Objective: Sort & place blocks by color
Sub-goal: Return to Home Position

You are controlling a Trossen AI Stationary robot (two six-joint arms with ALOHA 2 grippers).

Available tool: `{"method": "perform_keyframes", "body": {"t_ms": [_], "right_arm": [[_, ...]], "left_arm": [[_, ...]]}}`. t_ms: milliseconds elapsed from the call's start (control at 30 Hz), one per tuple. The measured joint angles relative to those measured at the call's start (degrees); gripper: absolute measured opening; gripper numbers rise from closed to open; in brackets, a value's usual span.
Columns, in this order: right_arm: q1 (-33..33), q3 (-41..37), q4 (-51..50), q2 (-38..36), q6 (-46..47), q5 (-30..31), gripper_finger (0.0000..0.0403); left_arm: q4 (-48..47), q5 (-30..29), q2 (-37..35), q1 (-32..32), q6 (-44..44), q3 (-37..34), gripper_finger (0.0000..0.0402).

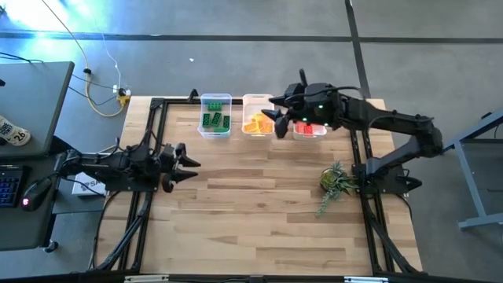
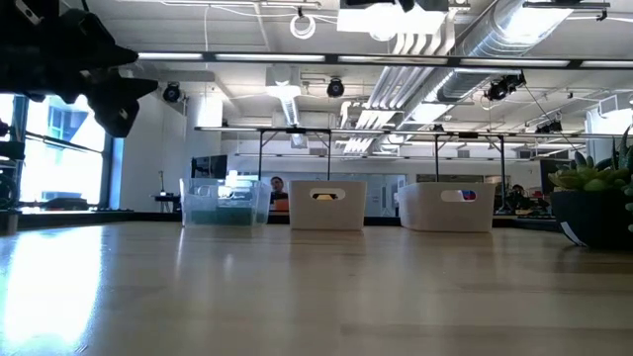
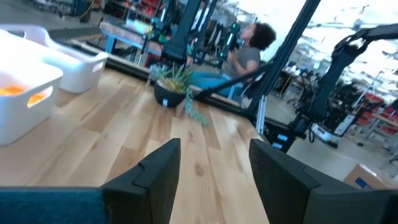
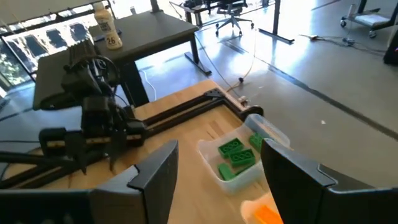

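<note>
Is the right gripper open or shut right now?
Open: the right gripper has its fingers apart with nothing between them, above the bins; green blocks lie in the clear bin.

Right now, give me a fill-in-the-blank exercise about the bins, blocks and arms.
The clear bin holds only ____ blocks.
The bins in the row number ____.
The right pincer hangs open above the bins, holding ____.
The left pincer rests open near the table's ____ edge.
Missing words: green; three; nothing; left.
</note>
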Motion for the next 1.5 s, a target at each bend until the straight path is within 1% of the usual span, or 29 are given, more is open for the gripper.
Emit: {"method": "perform_keyframes", "body": {"t_ms": [167, 233, 300, 367, 433, 500, 633, 900, 1033, 1233, 1500], "right_arm": [[-0.9, 0.0, -4.9, -4.6, -3.5, 0.2, 0.0215], [-1.0, -0.7, -6.7, -6.8, -4.9, 1.2, 0.0215], [-1.0, -2.9, -8.8, -9.7, -5.6, 3.5, 0.0215], [-1.0, -7.0, -9.3, -13.3, -5.5, 5.1, 0.0215], [-1.0, -12.6, -7.7, -17.7, -3.9, 5.3, 0.0215], [-1.0, -18.7, -4.2, -22.5, -1.7, 4.9, 0.0215], [-0.5, -29.9, 2.9, -31.0, -0.4, 4.2, 0.0215], [-0.4, -47.2, 9.7, -44.9, 2.7, 4.1, 0.0215], [-0.4, -54.1, 11.1, -50.2, 4.6, 3.5, 0.0215], [-0.4, -63.0, 13.3, -57.0, 7.1, 2.4, 0.0215], [-0.4, -71.2, 13.2, -64.1, 7.3, 0.7, 0.0215]], "left_arm": [[1.1, 0.0, -1.8, 0.0, -0.2, 0.0, 0.0181], [1.1, 0.0, -2.0, 0.0, -0.2, 0.1, 0.0181], [1.1, 0.3, -2.1, 0.0, -0.2, 0.1, 0.0181], [1.0, 0.7, -2.0, 0.0, -0.2, 0.1, 0.0181], [1.0, 0.9, -2.0, 0.0, -0.2, 0.1, 0.0181], [0.9, 0.9, -2.0, 0.0, -0.2, 0.1, 0.0181], [0.9, 0.9, -2.0, 0.0, -0.2, 0.1, 0.0181], [0.6, 0.9, -2.0, 0.0, -0.2, 0.1, 0.0181], [-0.2, 0.9, -2.0, 0.0, 0.2, 0.1, 0.0181], [0.0, 0.2, -2.0, 0.0, 7.3, 0.1, 0.0181], [-0.2, -0.5, -2.0, 0.0, 7.8, 0.1, 0.0181]]}}
